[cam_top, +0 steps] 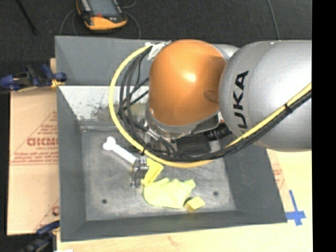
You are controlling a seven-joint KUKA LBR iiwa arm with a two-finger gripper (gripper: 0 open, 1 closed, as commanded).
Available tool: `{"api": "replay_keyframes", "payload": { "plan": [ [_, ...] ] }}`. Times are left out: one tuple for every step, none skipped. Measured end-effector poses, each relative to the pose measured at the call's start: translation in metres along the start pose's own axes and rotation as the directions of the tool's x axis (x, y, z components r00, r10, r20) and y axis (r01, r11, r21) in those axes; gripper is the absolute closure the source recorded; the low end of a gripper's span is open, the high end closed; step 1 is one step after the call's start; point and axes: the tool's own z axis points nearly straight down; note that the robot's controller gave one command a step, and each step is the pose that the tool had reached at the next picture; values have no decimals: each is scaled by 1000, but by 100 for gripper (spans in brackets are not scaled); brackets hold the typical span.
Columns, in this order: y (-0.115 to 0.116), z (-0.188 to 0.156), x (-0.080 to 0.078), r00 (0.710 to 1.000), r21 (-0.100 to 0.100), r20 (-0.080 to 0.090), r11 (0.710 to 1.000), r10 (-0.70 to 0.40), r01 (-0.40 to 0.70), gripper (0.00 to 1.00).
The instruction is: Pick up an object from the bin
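Yellow crumpled cloth (pixel 169 193) lies unlifted in the grey metal bin (pixel 100 185); hand (pixel 138 175) just left, closure impossible to tell.

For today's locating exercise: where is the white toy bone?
The white toy bone lies on the bin floor, left of centre, up-left of the gripper and yellow-green cloth.

Black capital letters "UKA" stand on the rounded silver-grey metal arm link (pixel 262 98), up and to the right of the gripper (pixel 139 176). They are turned sideways and read from bottom to top.
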Motion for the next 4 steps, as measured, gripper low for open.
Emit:
{"api": "replay_keyframes", "payload": {
  "plan": [
    [-5, 39, -8, 994, 3, -7, 994, -106, 106, 0],
    [-63, 107, -20, 902, 6, -5, 902, 431, -431, 100],
    [-66, 109, -20, 901, 6, -5, 901, 434, -434, 100],
    [-68, 57, -16, 919, 10, -11, 919, 394, -394, 100]
  ]
}}
